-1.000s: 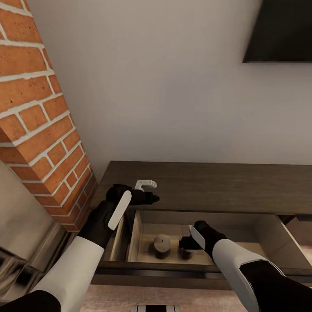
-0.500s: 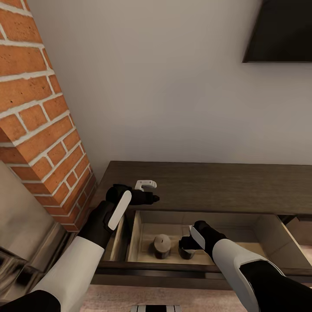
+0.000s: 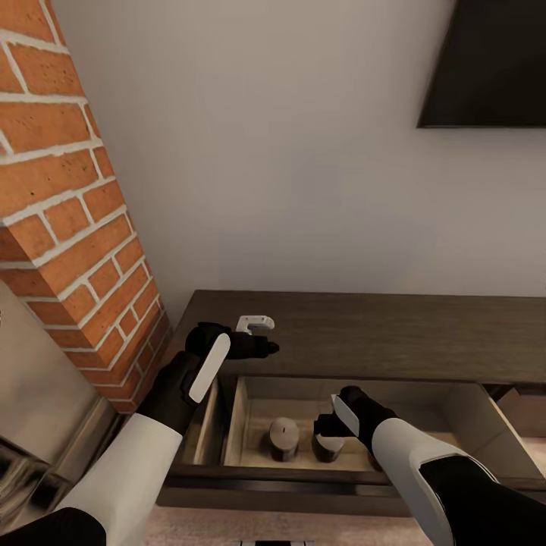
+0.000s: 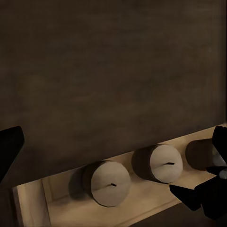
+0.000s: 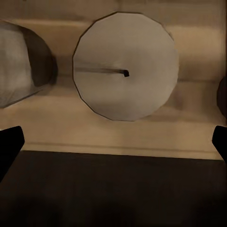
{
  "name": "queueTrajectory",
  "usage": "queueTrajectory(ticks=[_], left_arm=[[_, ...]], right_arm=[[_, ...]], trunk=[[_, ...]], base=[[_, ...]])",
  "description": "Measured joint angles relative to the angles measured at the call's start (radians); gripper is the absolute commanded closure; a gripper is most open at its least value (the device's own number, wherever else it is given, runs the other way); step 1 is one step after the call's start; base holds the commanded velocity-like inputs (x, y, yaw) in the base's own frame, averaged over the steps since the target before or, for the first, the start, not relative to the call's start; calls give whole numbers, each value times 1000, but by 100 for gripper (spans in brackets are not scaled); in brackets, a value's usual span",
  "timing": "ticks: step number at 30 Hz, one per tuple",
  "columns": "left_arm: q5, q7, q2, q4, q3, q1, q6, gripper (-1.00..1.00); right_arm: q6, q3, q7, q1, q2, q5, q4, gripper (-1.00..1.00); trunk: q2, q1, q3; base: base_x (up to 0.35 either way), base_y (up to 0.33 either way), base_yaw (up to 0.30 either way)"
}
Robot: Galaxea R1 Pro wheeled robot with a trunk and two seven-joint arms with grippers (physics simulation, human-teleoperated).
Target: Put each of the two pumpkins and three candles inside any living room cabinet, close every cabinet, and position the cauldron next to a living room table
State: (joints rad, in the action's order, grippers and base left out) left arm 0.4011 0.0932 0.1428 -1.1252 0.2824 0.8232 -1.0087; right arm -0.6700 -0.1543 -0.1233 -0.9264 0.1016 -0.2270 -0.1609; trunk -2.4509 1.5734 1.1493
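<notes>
Cabinet [image 3: 394, 334]: long, dark brown, against the wall beside the brick fireplace [image 3: 68, 227]; one drawer [image 3: 462, 394] pulled out, pale wood inside.

Candles: three, upright in a row inside the open drawer, apart from one another, wicks up. First candle [image 3: 283, 437] sits nearest the fireplace end; second candle [image 3: 327, 444] directly under the right tool; third candle [image 4: 204, 153] partly hidden beyond it.

Right tool [image 3: 327, 426]: poised over the second candle, fingers spread wide to either side, gripping nothing. Judged released so the candle stays put in the drawer.

Left tool [image 3: 265, 335]: hovers over the cabinet top near the drawer's corner, fingers apart, empty; apparently parked clear of the work.

Outstanding: drawer not yet closed.
</notes>
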Motion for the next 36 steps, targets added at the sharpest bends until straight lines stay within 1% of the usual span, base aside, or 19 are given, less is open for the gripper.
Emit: queueTrajectory(ticks=[10, 16, 18, 19, 22, 29, 36], left_arm=[[0, 0, 1, 3, 0, 0, -1, -100], [0, -2, 2, 3, -1, 0, -2, -100], [0, -2, 2, 3, -1, 0, -2, -100], [0, -3, 2, 3, -1, 0, -3, -100], [0, -2, 2, 4, -1, 0, -3, -100], [0, -2, 2, 8, -1, 0, -2, -100], [0, -2, 2, 10, -1, 0, -2, -100]], right_arm=[[-5, 2, 0, 0, 0, 0, 0, -100], [-93, 5, 1, 0, 0, -4, -1, -100], [-106, 5, 1, 0, 0, -5, -1, -100], [-119, 5, 1, 0, 0, -7, -1, -100], [-126, 5, 2, 0, 0, -7, -2, -100], [-128, 4, 2, 0, 0, -6, -2, -100], [-128, 4, 2, 0, 0, -6, -2, -100]], trunk=[[70, -38, -31], [112, -61, -50], [126, -69, -56], [126, -69, -56], [126, -69, -56], [126, -69, -56], [126, -69, -56]], base=[[0, 0, 0], [0, 0, 0], [0, 0, 0], [0, 0, 0], [-48, 0, 0], [-212, 0, 0], [-45, 0, 0]])
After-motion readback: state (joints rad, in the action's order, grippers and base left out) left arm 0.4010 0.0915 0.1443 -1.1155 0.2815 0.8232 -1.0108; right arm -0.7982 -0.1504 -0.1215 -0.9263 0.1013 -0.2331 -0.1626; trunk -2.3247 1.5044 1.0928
